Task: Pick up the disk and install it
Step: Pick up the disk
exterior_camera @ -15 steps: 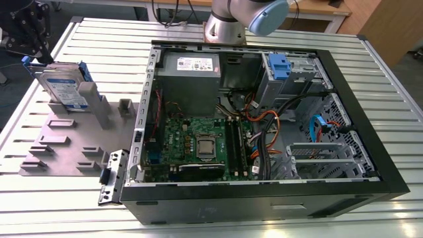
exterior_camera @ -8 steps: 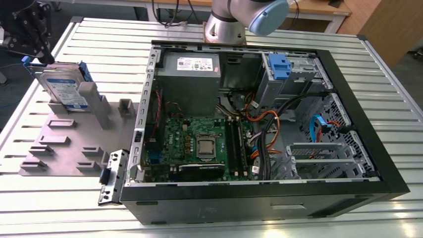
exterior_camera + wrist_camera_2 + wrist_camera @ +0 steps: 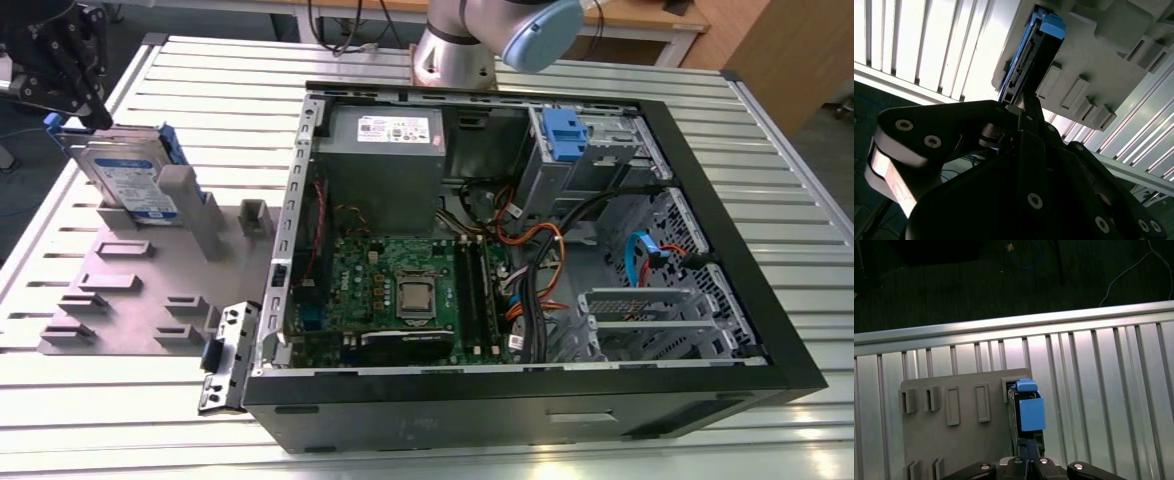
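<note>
the disk [image 3: 134,180] is a flat silver drive standing on edge in a slot of a grey fixture plate [image 3: 134,290], near the bench [image 3: 200,70] edge on the exterior view's left, towards the far corner. its face carries a white-and-blue label, and blue plastic rails run along its edges; in the first wrist view the disk [image 3: 1029,410] shows edge-on with a blue tab at its end. in the second wrist view the disk [image 3: 1031,60] shows its connector side, blue at the far end.

the tool [image 3: 94,118] hangs just over the disk's upper end, its fingers drawn together into one thin tip in both wrist views [image 3: 1026,102] [image 3: 1028,445]; i cannot tell whether the tip touches the disk.

the bench is slatted bright metal. an open black computer case [image 3: 747,300] lies on its side across the middle, with the arm's base [image 3: 454,55] at the far edge behind it. beyond the bench, the floor [image 3: 929,280] is dark with loose cables, one of them blue [image 3: 1026,260], and wooden furniture [image 3: 787,50] stands past the far corner on the exterior view's right.
</note>
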Available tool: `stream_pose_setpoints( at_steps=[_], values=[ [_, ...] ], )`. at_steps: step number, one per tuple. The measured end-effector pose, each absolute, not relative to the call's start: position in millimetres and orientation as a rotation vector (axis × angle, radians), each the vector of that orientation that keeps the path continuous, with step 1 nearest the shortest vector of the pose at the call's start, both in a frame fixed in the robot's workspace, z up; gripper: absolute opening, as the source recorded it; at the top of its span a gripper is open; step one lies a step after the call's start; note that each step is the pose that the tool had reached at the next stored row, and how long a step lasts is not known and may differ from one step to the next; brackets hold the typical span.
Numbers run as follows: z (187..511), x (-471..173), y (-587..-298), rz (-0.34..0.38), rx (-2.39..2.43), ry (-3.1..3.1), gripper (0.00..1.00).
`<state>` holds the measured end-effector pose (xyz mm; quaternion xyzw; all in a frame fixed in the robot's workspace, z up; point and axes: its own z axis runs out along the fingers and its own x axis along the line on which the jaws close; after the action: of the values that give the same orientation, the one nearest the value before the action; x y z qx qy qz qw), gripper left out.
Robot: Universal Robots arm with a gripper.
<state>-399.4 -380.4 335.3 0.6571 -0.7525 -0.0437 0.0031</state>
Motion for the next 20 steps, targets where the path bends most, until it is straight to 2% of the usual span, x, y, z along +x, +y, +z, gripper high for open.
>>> stream_pose_setpoints(
  at_steps=[20],
  values=[
    [334.2,-396.7,-379.5,-0.137,2.062,-2.358,0.11]
  ],
)
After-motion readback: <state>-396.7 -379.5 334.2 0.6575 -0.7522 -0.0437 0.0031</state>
